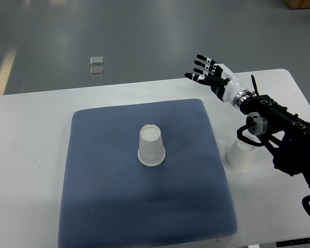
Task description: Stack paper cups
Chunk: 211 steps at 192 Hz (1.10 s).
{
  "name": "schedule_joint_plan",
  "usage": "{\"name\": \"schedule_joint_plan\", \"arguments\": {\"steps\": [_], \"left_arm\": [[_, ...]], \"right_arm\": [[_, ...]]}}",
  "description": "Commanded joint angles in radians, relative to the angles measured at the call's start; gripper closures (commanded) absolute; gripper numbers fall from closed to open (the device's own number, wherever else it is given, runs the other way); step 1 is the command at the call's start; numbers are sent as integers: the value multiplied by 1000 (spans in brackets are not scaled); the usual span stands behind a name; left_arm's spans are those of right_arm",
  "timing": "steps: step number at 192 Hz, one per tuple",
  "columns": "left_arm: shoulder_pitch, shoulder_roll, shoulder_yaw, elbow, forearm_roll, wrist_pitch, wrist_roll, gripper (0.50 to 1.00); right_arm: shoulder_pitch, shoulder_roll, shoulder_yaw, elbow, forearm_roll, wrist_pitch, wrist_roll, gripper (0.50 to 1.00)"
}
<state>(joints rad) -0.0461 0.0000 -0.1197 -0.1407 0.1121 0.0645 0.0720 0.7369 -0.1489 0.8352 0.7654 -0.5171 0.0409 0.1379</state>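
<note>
Top view: white table [31, 111] with a blue-grey mat [119, 201] covering most of its middle. One paper cup [151, 146] stands upside down on the mat, roughly central, a bit toward the far edge. A second paper cup [239, 155] also upside down, sits on bare table just beside the mat's right edge, partly hidden under the arm. The right arm [284, 129] comes in from the right edge, crossing above that second cup. The right hand [213, 77] is over the table's far edge near the mat's far right corner, fingers spread and extended, holding nothing, well apart from both cups. The cups are well apart, not stacked. Grey floor [144, 36] beyond the table.
</note>
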Motion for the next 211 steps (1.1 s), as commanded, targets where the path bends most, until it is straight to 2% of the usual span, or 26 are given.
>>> {"name": "schedule_joint_plan", "arguments": {"steps": [1, 20, 48, 78, 94, 120, 140, 150, 151, 169, 187, 211], "left_arm": [[0, 0, 0, 1, 0, 0, 0, 500], [0, 0, 0, 1, 0, 0, 0, 500], [0, 0, 0, 1, 0, 0, 0, 500], [0, 0, 0, 1, 0, 0, 2, 500], [0, 0, 0, 1, 0, 0, 0, 500], [0, 0, 0, 1, 0, 0, 0, 500], [0, 0, 0, 1, 0, 0, 0, 500], [0, 0, 0, 1, 0, 0, 0, 500], [0, 0, 0, 1, 0, 0, 0, 500], [0, 0, 0, 1, 0, 0, 0, 500], [0, 0, 0, 1, 0, 0, 0, 500], [0, 0, 0, 1, 0, 0, 0, 500]], "right_arm": [[1, -1, 1, 2, 0, 1, 0, 579], [4, -3, -2, 2, 0, 8, 0, 579], [4, -24, -4, 2, -3, 128, -1, 579], [7, -84, -4, 34, -73, 172, -1, 583], [1, -158, -7, 95, -164, 223, -1, 583], [1, -336, -48, 209, -299, 390, 2, 587], [9, -486, -105, 296, -371, 453, 32, 587], [9, -486, -105, 296, -371, 453, 32, 587], [12, -559, -126, 342, -395, 483, 44, 587], [42, -676, -176, 417, -454, 566, 60, 587], [50, -765, -212, 508, -504, 570, 83, 587], [52, -824, -235, 600, -569, 570, 84, 587]]}}
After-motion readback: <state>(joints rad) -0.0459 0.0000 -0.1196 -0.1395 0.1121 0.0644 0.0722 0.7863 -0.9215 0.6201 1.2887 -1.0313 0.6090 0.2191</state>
